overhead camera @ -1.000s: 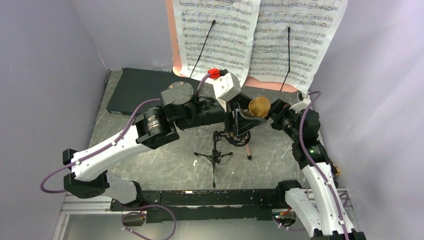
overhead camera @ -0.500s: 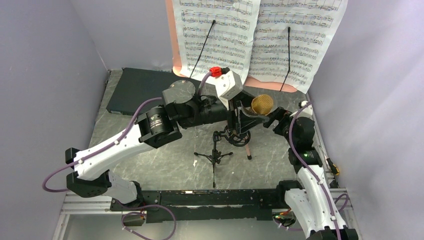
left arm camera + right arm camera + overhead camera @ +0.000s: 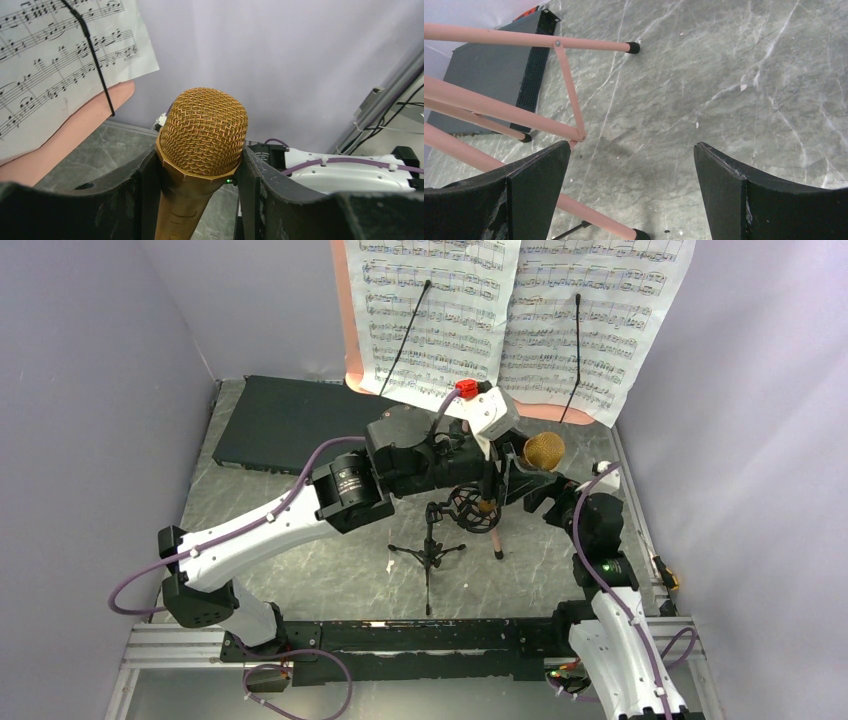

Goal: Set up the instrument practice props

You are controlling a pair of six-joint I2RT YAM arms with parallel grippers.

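Left end effector (image 3: 197, 192) is clamping the gold microphone (image 3: 204, 132) between its two black fingers (image 3: 142, 195), which are pressing on either side just under the mesh head, with the jaws standing partly apart at the width of the microphone body; the microphone is being held upright, head uppermost, above the counter (image 3: 330, 570). In the top view the held microphone (image 3: 544, 451) is hanging just right of the ring mount (image 3: 465, 508) of the small black tripod mic stand (image 3: 430, 545), which is standing on the counter at centre; whether the microphone's lower end is reaching the ring cannot be told. Right end effector (image 3: 630, 150) is gaping fully wide and is holding nothing, pointing nearly level, tilted slightly down, over bare counter (image 3: 724, 75) beside the pink tripod legs (image 3: 494, 37); in the top view it (image 3: 540, 502) is sitting just below and beside the microphone. Behind, the pink-copper music stand (image 3: 350, 350) is carrying two white sheet-music pages (image 3: 430, 310), side by side, each pinned by a thin black retaining arm. A flat black box (image 3: 280, 420) is lying on the counter at rear left
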